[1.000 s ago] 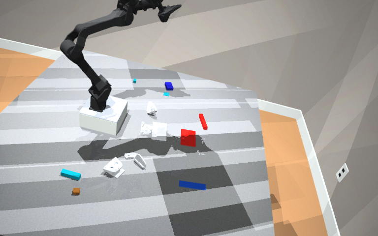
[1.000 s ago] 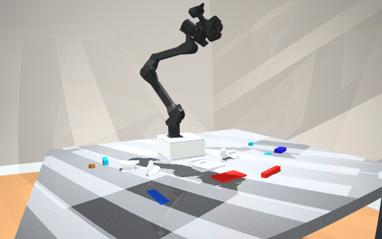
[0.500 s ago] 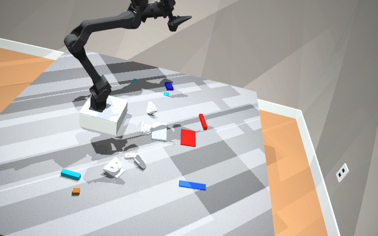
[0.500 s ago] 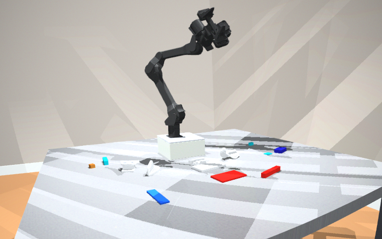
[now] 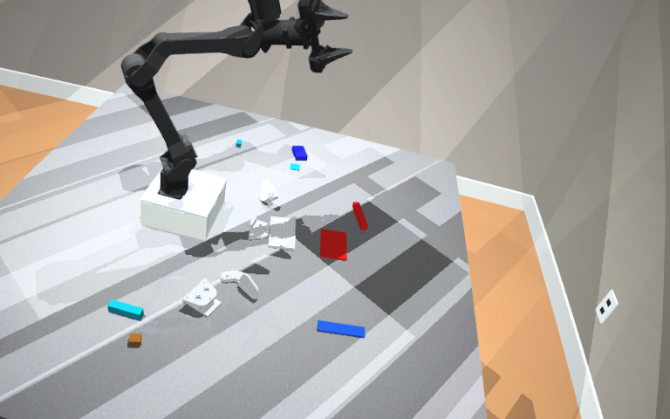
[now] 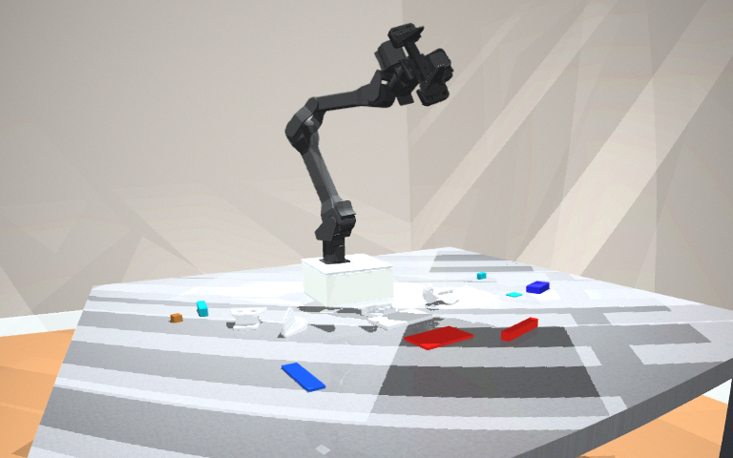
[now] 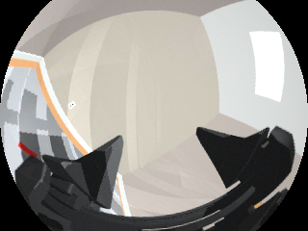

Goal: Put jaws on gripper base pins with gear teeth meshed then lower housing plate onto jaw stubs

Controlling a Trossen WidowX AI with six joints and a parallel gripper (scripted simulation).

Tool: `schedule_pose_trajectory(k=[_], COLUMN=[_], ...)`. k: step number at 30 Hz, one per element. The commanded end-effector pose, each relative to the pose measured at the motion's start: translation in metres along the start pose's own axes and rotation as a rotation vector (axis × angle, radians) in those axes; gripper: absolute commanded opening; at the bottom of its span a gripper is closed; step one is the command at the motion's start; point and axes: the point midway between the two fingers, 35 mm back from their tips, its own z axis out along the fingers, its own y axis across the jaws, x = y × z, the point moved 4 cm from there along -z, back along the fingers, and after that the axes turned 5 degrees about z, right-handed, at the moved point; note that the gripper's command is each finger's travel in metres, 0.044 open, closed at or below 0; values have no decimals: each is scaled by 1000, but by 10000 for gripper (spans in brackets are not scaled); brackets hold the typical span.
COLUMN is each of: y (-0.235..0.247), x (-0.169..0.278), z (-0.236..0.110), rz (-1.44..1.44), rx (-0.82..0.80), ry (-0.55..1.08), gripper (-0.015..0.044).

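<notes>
The pincer (image 5: 331,35) (image 6: 420,66) (image 7: 161,135) gapes wide and empty, high above the grey table (image 5: 276,365) (image 6: 216,410) (image 7: 30,107).

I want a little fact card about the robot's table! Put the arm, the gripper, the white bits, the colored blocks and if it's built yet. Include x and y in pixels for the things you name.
Arm: black, standing on a white box (image 5: 215,189) (image 6: 351,286)
Gripper (image 5: 333,33) (image 7: 161,135): open, nothing in it, high above the table
White parts: lying apart on the table
Red: a flat square (image 5: 333,244) (image 6: 438,337) and a bar (image 5: 359,216) (image 6: 519,328)
Blue: a long flat strip (image 5: 340,328) (image 6: 303,377) and a darker block (image 5: 299,152) (image 6: 537,287)
Cyan: three pieces
Orange: one small block (image 5: 134,339) (image 6: 176,318)
Built: not yet
</notes>
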Motion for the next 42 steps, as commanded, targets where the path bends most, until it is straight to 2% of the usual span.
schedule_pose_trajectory(k=[1, 20, 42], y=[9, 63, 122], x=[4, 61, 150], z=[8, 48, 71], rz=[3, -17, 109], rx=[-28, -183, -401], ry=[11, 181, 440], gripper=[440, 440, 440])
